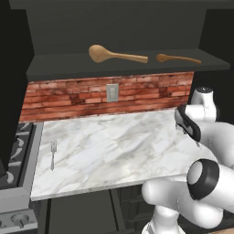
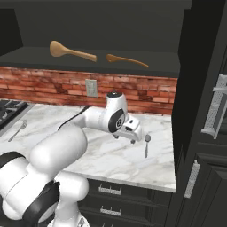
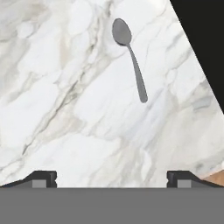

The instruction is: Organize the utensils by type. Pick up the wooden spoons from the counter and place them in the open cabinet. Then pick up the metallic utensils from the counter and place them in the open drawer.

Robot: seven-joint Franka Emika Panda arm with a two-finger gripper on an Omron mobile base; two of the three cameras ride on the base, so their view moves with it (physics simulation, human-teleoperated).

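Two wooden spoons lie on the shelf floor of the open cabinet, a dark grey unit above the counter: the larger light-tan spoon to the left and the thinner orange-brown spoon to its right, apart from each other. Below the cabinet runs a red brick wall with a grey outlet plate. The counter is a white marble slab with grey veins. A small silver fork rests near its left edge, beside the dark stove top. A silver spoon lies near the counter's right end, close to tall dark cupboards. The gripper hangs over bare marble short of that spoon, jaws spread wide and holding nothing.
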